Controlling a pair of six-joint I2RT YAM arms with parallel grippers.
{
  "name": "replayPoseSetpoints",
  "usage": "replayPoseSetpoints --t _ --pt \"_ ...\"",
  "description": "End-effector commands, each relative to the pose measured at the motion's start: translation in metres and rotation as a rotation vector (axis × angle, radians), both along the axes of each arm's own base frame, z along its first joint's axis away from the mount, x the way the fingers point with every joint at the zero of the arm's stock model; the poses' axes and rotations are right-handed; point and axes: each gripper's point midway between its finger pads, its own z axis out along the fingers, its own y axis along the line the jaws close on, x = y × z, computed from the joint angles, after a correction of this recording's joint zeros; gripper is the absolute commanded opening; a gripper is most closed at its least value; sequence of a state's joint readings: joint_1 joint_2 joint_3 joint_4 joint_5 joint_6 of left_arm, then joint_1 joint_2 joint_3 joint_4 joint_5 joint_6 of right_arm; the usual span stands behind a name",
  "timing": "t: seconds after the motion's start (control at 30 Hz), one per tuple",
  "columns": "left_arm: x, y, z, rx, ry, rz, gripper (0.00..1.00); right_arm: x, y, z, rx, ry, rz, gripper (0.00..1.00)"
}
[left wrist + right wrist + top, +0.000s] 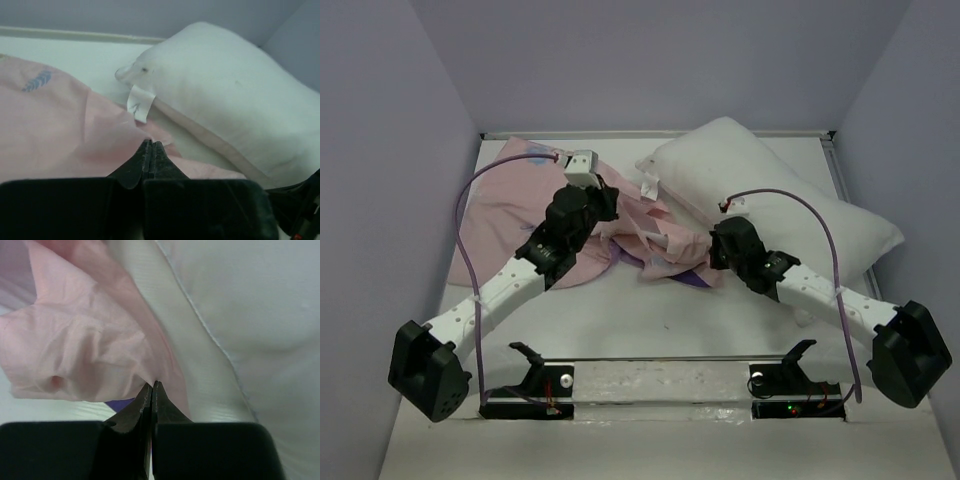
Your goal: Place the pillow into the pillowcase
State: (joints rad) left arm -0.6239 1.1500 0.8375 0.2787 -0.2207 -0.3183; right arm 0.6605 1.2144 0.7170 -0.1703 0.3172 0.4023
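Desk [660,320]: white, walled on three sides, carries everything.

Pillow [770,195]: white and plump, lying at the far right of the desk, running diagonally from far centre toward the right wall. It is outside the cover.

Pillowcase [510,200]: spread over the far left with the pale pink side up. It is bunched toward the centre, where a purple edge shows, and its crumpled end lies against the pillow's near-left edge.

Left gripper [151,145]: fingers pressed together, with pink cloth gathered and pinched at the tips.

Right gripper [152,386]: fingers likewise together, nipping a fold of the pink cloth just beside the pillow's seam.

Tag [139,104]: small and white, hanging at the pillow's corner above the pink fabric.
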Motion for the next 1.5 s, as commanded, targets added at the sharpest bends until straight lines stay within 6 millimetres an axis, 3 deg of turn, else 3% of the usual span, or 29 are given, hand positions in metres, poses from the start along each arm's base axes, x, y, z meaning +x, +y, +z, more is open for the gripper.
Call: replayPoseSetpoints --t 0.0,0.13,0.2,0.3,0.33,0.37,0.4,0.43,0.47,0.5,0.53,0.6,0.63,0.73,0.77,0.83,0.93,0.97,1.07,1.13,1.17,1.23,1.27,1.3,1.37,1.4,1.43,1.47 --pt "-0.015 -0.009 0.139 -0.187 -0.243 -0.111 0.00 0.018 -0.025 0.060 -0.061 -0.165 -0.093 0.00" --pt "-0.032 0.005 0.178 -0.206 -0.297 -0.104 0.00 0.012 0.008 0.081 0.026 -0.148 0.077 0.00" --pt "-0.040 0.013 0.186 -0.218 -0.315 -0.088 0.00 -0.005 0.034 0.064 0.079 -0.079 0.203 0.00" --pt "-0.044 0.011 0.164 -0.207 -0.273 -0.111 0.00 -0.021 0.037 0.013 0.083 0.060 0.214 0.01" --pt "-0.045 0.008 0.155 -0.218 -0.253 -0.122 0.00 -0.026 0.030 -0.003 0.059 0.093 0.190 0.25" --pt "-0.046 0.004 0.129 -0.203 -0.208 -0.139 0.00 -0.028 0.026 -0.007 0.060 0.100 0.166 0.43" --pt "-0.047 0.002 0.115 -0.202 -0.184 -0.148 0.00 -0.030 0.022 -0.007 0.054 0.094 0.163 0.59" --pt "-0.048 0.000 0.108 -0.222 -0.174 -0.156 0.00 -0.034 0.022 0.009 0.080 0.057 0.184 0.80" --pt "-0.048 0.000 0.096 -0.221 -0.154 -0.158 0.00 -0.036 0.022 0.021 0.095 0.032 0.204 0.85" --pt "-0.050 -0.001 0.078 -0.212 -0.124 -0.162 0.00 -0.035 0.027 0.046 0.121 -0.019 0.238 0.86" --pt "-0.051 -0.001 0.074 -0.219 -0.117 -0.165 0.00 -0.037 0.031 0.064 0.150 -0.055 0.264 0.86" --pt "-0.056 0.000 0.059 -0.223 -0.091 -0.166 0.00 -0.041 0.040 0.108 0.215 -0.141 0.332 0.85" --pt "-0.057 0.002 0.056 -0.223 -0.085 -0.162 0.00 -0.043 0.048 0.120 0.246 -0.162 0.376 0.82" --pt "-0.062 0.011 0.043 -0.219 -0.070 -0.136 0.00 -0.029 0.070 0.115 0.253 -0.145 0.428 0.82" --pt "-0.066 0.014 0.036 -0.219 -0.064 -0.130 0.00 -0.021 0.087 0.089 0.243 -0.071 0.462 0.82" --pt "-0.070 0.019 0.035 -0.229 -0.066 -0.116 0.00 -0.011 0.106 0.074 0.254 -0.042 0.480 0.82" --pt "-0.073 0.026 0.026 -0.228 -0.057 -0.092 0.00 -0.014 0.128 0.024 0.215 0.070 0.497 0.77" --pt "-0.075 0.028 0.027 -0.234 -0.061 -0.088 0.00 -0.014 0.131 0.012 0.208 0.084 0.481 0.61" --pt "-0.077 0.035 0.025 -0.239 -0.067 -0.059 0.00 -0.031 0.135 -0.025 0.151 0.149 0.470 0.33" --pt "-0.075 0.044 0.026 -0.257 -0.076 -0.014 0.00 -0.043 0.136 -0.035 0.118 0.156 0.469 0.08" --pt "-0.076 0.047 0.029 -0.263 -0.086 0.000 0.00 -0.051 0.136 -0.038 0.112 0.168 0.479 0.02" --pt "-0.079 0.055 0.038 -0.305 -0.117 0.025 0.00 -0.054 0.114 -0.051 0.060 0.174 0.394 0.00" --pt "-0.082 0.058 0.045 -0.333 -0.133 0.028 0.00 -0.057 0.108 -0.046 0.062 0.158 0.371 0.00" --pt "-0.084 0.058 0.047 -0.348 -0.141 0.025 0.00 -0.064 0.098 -0.053 0.047 0.172 0.359 0.08" --pt "-0.088 0.058 0.054 -0.374 -0.161 0.008 0.00 -0.070 0.093 -0.047 0.058 0.161 0.371 0.35" --pt "-0.090 0.054 0.058 -0.384 -0.167 -0.017 0.00 -0.072 0.092 -0.031 0.075 0.128 0.391 0.48" --pt "-0.091 0.053 0.061 -0.392 -0.176 -0.027 0.00 -0.069 0.095 -0.016 0.088 0.095 0.404 0.69" --pt "-0.091 0.052 0.064 -0.394 -0.179 -0.036 0.00 -0.070 0.094 0.001 0.088 0.067 0.430 0.75"
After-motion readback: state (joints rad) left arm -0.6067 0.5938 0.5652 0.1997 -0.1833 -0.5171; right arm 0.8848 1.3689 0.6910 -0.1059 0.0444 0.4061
